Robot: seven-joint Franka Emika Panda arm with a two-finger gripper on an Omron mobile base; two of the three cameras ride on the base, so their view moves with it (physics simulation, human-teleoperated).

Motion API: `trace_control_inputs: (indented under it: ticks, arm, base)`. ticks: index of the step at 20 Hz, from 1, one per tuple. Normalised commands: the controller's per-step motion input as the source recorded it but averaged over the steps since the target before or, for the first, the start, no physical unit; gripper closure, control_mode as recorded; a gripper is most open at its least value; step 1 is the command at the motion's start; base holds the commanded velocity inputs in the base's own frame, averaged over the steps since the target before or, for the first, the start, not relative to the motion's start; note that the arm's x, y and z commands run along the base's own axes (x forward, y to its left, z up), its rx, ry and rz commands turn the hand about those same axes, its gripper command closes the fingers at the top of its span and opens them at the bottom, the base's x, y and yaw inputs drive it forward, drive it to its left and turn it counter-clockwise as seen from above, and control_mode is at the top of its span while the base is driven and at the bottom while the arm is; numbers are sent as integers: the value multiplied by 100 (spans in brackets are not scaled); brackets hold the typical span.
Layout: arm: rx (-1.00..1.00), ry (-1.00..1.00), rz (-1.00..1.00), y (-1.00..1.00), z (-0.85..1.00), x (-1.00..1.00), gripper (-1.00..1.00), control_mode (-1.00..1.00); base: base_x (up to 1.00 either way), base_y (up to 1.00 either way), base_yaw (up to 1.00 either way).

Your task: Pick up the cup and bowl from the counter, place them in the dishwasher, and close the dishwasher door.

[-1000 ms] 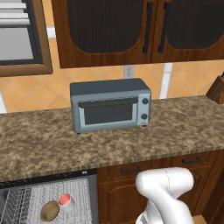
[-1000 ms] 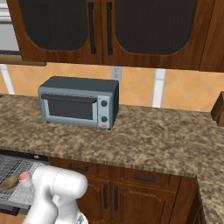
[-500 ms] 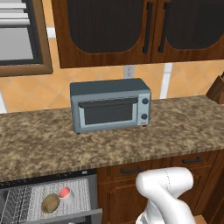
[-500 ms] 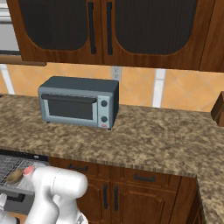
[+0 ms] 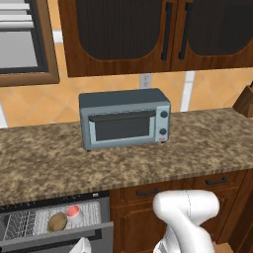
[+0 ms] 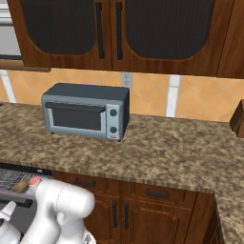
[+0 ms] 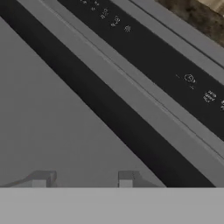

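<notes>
The dishwasher (image 5: 54, 217) sits under the counter (image 5: 49, 163) at the lower left, its white wire rack showing. On the rack the tan-brown bowl (image 5: 57, 222) lies beside the white cup (image 5: 72, 211), whose red-pink inside faces up. From the right base view, the cup (image 6: 34, 181) and bowl (image 6: 20, 187) peek out beside my arm. The grey dishwasher door (image 5: 59, 236) is tilted up, partly shut. My gripper (image 7: 83, 179) is open and holds nothing. It sits close against the door panel (image 7: 52, 109), below the dark bar handle (image 7: 109, 109) and the control strip (image 7: 153, 57).
A grey toaster oven (image 5: 123, 118) stands on the counter against the orange tiled wall. Dark wooden drawers and cabinet doors (image 5: 217, 188) lie right of the dishwasher. Wall cabinets (image 6: 119, 33) hang above. A brown block (image 5: 245, 101) stands at the counter's far right.
The dishwasher door has swung further up toward shut. The rack with the cup and bowl has slid slightly back toward the counter. The oven and counter have not moved.
</notes>
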Motion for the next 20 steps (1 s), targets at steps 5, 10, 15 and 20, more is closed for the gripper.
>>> trace_control_inputs:
  ticks: [5,10,15,20]
  arm:
    - [0,-9,-36,-23,-7,81,-100,-100]
    - [0,-11,-26,-14,-5,89,-100,-100]
    - [0,-14,-18,-23,-1,93,-100,-100]
    - [2,-15,-7,-33,-9,83,-100,-100]
  base:
    - [0,0,0]
    - [0,0,0]
    - [0,0,0]
    - [0,0,0]
